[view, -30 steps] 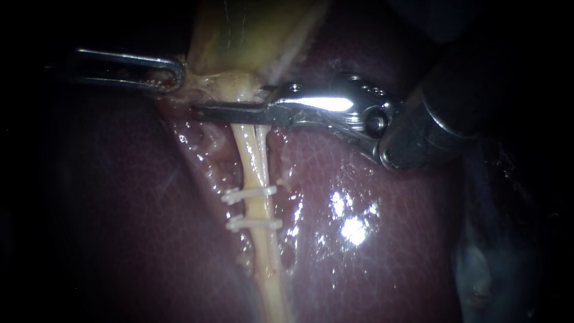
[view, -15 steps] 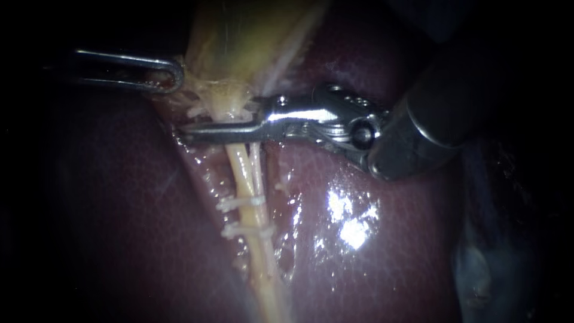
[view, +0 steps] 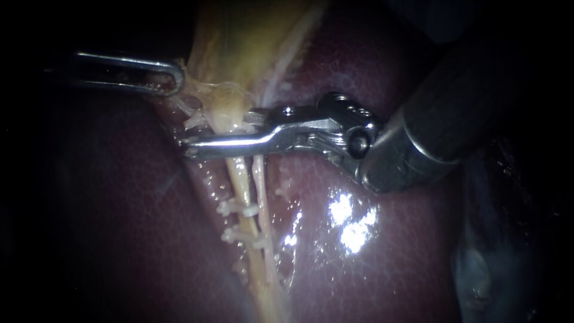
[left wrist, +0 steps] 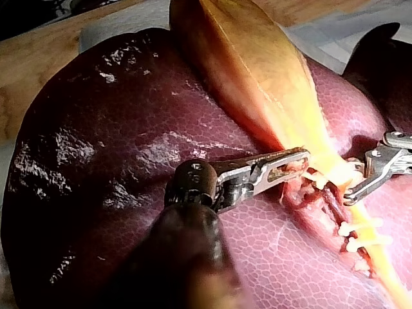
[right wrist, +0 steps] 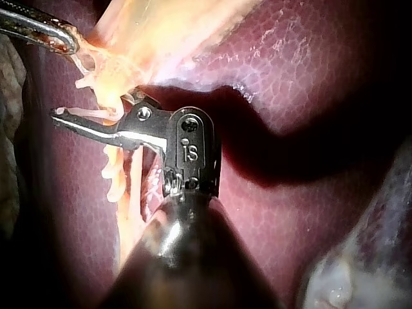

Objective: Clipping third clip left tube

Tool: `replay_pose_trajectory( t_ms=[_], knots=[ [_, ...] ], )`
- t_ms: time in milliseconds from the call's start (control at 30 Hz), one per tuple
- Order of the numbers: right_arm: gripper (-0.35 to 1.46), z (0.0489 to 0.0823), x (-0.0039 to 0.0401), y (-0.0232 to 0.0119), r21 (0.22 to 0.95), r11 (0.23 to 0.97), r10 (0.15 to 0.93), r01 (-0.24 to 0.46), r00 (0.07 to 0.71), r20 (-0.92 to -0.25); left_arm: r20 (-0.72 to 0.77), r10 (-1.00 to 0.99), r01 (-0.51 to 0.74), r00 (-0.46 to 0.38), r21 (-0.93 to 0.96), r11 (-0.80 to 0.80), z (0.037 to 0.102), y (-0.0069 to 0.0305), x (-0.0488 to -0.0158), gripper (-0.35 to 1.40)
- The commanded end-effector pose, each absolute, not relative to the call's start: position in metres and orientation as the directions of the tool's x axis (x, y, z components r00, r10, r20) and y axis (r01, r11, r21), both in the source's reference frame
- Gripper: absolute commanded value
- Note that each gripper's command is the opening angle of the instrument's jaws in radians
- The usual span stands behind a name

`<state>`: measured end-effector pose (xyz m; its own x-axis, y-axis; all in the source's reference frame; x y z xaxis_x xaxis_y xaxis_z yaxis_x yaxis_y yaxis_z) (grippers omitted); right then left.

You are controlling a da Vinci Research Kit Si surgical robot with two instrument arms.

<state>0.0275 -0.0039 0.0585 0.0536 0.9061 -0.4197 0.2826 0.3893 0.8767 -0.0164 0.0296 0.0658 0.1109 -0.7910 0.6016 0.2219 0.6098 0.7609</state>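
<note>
Left instrument (view: 174, 78) clamped, right instrument (view: 190, 143) open.

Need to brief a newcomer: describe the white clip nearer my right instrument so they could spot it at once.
Start at the dark red liver, then follow the pale tube that runs down its groove from the yellow gallbladder. Two white clips cross that tube; the one meant is the clip closer to the right instrument, while the other clip lies farther from it.

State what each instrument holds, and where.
Left instrument: jaws shut on pale tissue at the neck of the yellow gallbladder. Right instrument: jaws open, holding a white clip around the pale yellow tube, above two white clips.
</note>
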Motion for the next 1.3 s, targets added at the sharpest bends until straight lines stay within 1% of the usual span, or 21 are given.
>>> replay_pose_trajectory(
  t_ms=[33, 67, 133, 233, 567, 733, 1000, 1300],
  knots=[
    [0.48, 0.0583, 0.0275, -0.0039, 0.882, 0.385, 0.908, 0.272, 0.056, -0.414, 0.601, -0.792, 0.223, 0.111, 0.761, 0.609, 0.0658, 0.0296, -0.0164, -0.35],
    [0.48, 0.0581, 0.0274, -0.0039, 0.891, 0.369, 0.915, 0.266, 0.063, -0.398, 0.601, -0.792, 0.223, 0.111, 0.761, 0.609, 0.0658, 0.0296, -0.0165, -0.35],
    [0.48, 0.0579, 0.0273, -0.0039, 0.897, 0.357, 0.920, 0.262, 0.067, -0.386, 0.597, -0.795, 0.224, 0.109, 0.765, 0.604, 0.0658, 0.0296, -0.0165, -0.35],
    [0.47, 0.0578, 0.0271, -0.0042, 0.908, 0.316, 0.929, 0.274, 0.105, -0.355, 0.597, -0.795, 0.224, 0.109, 0.764, 0.605, 0.0659, 0.0296, -0.0165, -0.35],
    [0.46, 0.0578, 0.0270, -0.0044, 0.917, 0.243, 0.928, 0.316, 0.199, -0.314, 0.597, -0.795, 0.224, 0.109, 0.764, 0.605, 0.0659, 0.0296, -0.0165, -0.35],
    [0.46, 0.0578, 0.0275, -0.0043, 0.914, 0.211, 0.918, 0.345, 0.252, -0.307, 0.597, -0.795, 0.224, 0.109, 0.764, 0.605, 0.0659, 0.0296, -0.0165, -0.35],
    [0.46, 0.0577, 0.0273, -0.0046, 0.908, 0.183, 0.900, 0.377, 0.308, -0.309, 0.597, -0.795, 0.222, 0.110, 0.765, 0.605, 0.0659, 0.0296, -0.0166, -0.35],
    [0.45, 0.0579, 0.0268, -0.0066, 0.903, 0.142, 0.876, 0.406, 0.372, -0.305, 0.597, -0.795, 0.221, 0.110, 0.765, 0.605, 0.0659, 0.0296, -0.0165, -0.35]
  ],
)
